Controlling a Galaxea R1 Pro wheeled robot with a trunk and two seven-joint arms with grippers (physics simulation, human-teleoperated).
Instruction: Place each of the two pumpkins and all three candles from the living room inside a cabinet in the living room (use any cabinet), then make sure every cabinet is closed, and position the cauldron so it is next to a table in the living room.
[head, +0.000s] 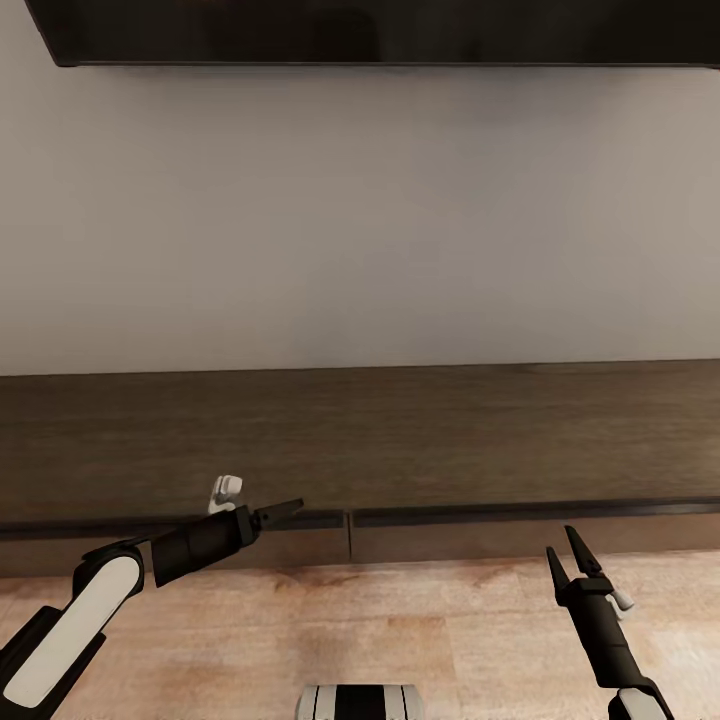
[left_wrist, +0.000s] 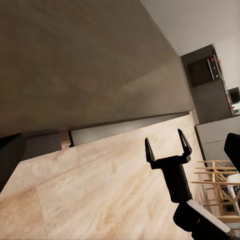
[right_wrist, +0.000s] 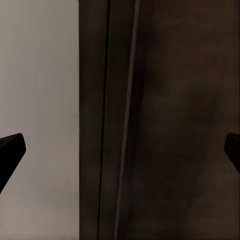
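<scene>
The long, low dark-brown cabinet spans the head view against the pale wall, its flat drawer fronts looking shut. My left gripper hovers at the cabinet's front edge, just left of the seam between two fronts; its fingers stand wide apart with nothing between them. My right gripper points upward over the floor in front of the right-hand drawer front, open and empty, and shows as the right gripper in the left wrist view. The pumpkins, candles, cauldron and table are out of view.
A black TV hangs on the wall above the cabinet. Light wooden floor lies between me and the cabinet. Far off along the cabinet stand a dark tall unit with an oven and wooden chairs.
</scene>
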